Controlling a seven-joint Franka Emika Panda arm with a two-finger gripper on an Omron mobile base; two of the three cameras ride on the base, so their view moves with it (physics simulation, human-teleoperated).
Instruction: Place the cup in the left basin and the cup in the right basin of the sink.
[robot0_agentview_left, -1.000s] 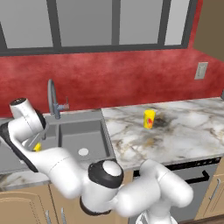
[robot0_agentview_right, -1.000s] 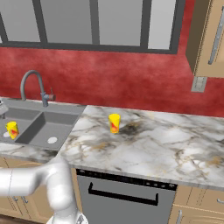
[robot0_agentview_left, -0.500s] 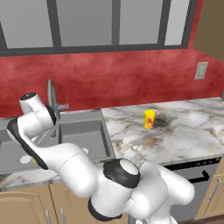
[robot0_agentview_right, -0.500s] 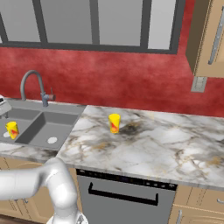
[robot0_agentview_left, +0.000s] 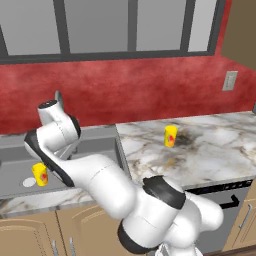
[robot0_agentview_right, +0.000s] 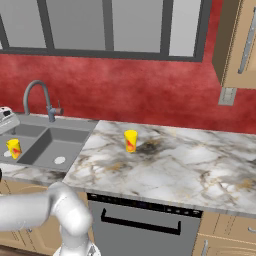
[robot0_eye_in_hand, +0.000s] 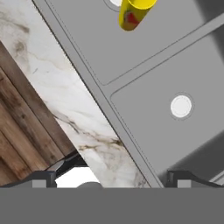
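A small yellow cup with a red mark (robot0_agentview_right: 13, 148) stands upright in the left basin (robot0_agentview_right: 22, 135) of the dull grey double-bowl sink (robot0_agentview_right: 70, 136), close to that bowl's round pale drain, so 1 half of the task looks already done. The right basin (robot0_agentview_right: 62, 148) holds nothing except its own round pale drain (robot0_eye_in_hand: 181, 106) (seen clearly from the hand camera). The second yellow cup with a red mark (robot0_agentview_left: 170, 136) stands upright on the white and grey marble counter (robot0_agentview_right: 200, 165), well apart from the sink, to the right of it and near a dark stain in the stone.

The two-finger gripper (robot0_eye_in_hand: 112, 178) hangs above the sink near its front edge, with the jaws spread wide and nothing between them; both dark tips are apart at the bottom of the hand view.

In my judgement, the step in hand is now the second cup. The next move calls for the arm to swing to the right across the counter, come down around this cup with the jaws open, close on it, and then carry it over to the right basin, not the left one.
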